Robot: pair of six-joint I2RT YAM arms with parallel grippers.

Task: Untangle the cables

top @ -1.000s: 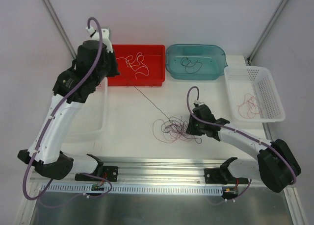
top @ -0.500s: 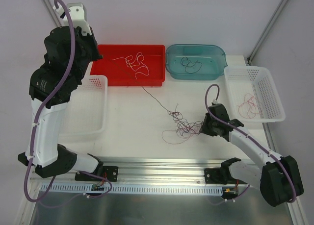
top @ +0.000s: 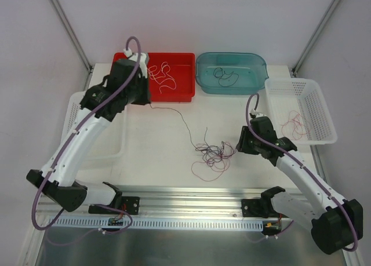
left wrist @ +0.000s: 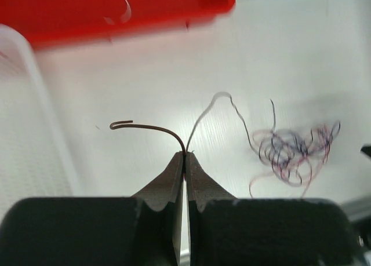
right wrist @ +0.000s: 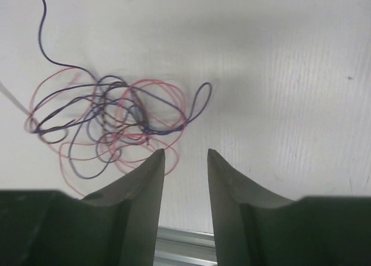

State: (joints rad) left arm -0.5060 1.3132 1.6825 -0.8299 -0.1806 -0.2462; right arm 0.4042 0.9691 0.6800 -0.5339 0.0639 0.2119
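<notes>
A tangle of thin purple, red-pink and dark cables (top: pixel 212 155) lies on the white table in front of the arms. One dark cable (top: pixel 184 123) runs from it up-left to my left gripper (top: pixel 149 104), just in front of the red bin. In the left wrist view my left gripper (left wrist: pixel 184 156) is shut on this dark cable (left wrist: pixel 152 128), with the tangle (left wrist: pixel 293 151) to the right. My right gripper (top: pixel 240 145) is just right of the tangle. In the right wrist view it (right wrist: pixel 185 153) is open and empty, with the tangle (right wrist: pixel 110 121) ahead and to its left.
The red bin (top: pixel 174 95) holds white cables. A teal bin (top: pixel 255 87) holds dark cables. A white basket (top: pixel 324 139) at the right holds red-pink cables. A white basket (top: pixel 74 106) sits at the left under my left arm. The metal rail (top: pixel 191 192) runs along the near edge.
My left arm rose high at the back left, then came down to the front of the red bin with the dark cable. The tangle shifted slightly right. My right gripper drew back to the right.
</notes>
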